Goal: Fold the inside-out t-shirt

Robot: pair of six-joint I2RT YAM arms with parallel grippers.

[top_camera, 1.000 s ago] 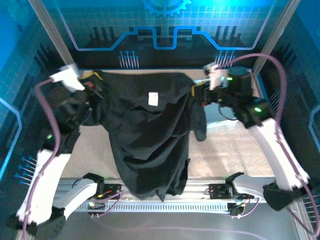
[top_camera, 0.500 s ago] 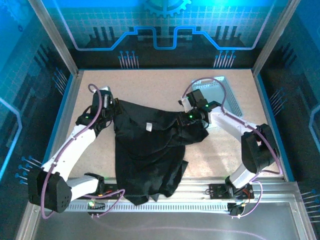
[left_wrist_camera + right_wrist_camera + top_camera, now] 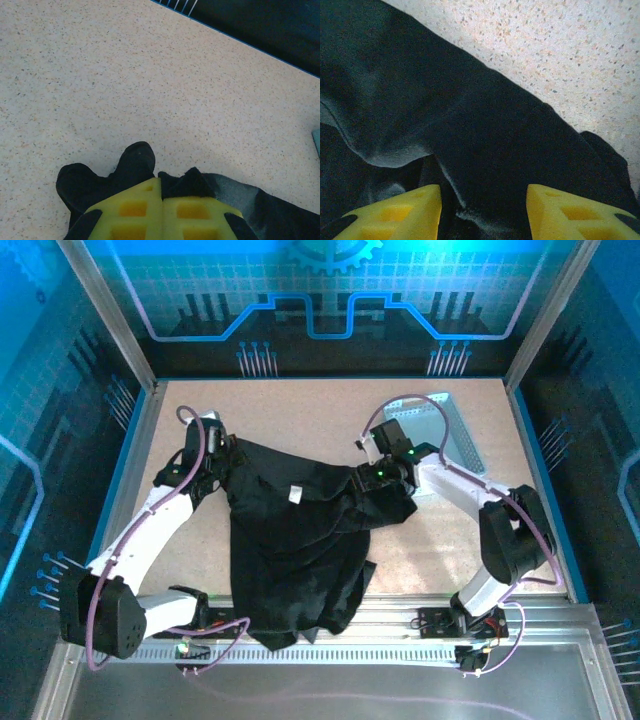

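Note:
The inside-out t-shirt (image 3: pixel 300 550), black with a small white label (image 3: pixel 295 494), lies rumpled on the speckled table, its lower part draped over the near edge. My left gripper (image 3: pixel 221 448) is at the shirt's upper left corner. In the left wrist view this gripper (image 3: pixel 162 184) is shut, and a tuft of black fabric (image 3: pixel 135 160) sticks out past its yellow pads. My right gripper (image 3: pixel 380 476) rests on the bunched upper right part. Its yellow fingers (image 3: pixel 405 210) stand apart in the right wrist view, with the right gripper (image 3: pixel 484 197) open over dark cloth (image 3: pixel 485 135).
A light grey perforated tray (image 3: pixel 458 430) sits at the back right, just behind the right arm. Bare table (image 3: pixel 300 410) lies behind the shirt, and more bare table (image 3: pixel 440 550) to its right. A metal rail (image 3: pixel 400 625) runs along the near edge.
Both arms have come down from holding the shirt up and spread, so it now lies on the table. The right gripper has opened and let go of its corner.

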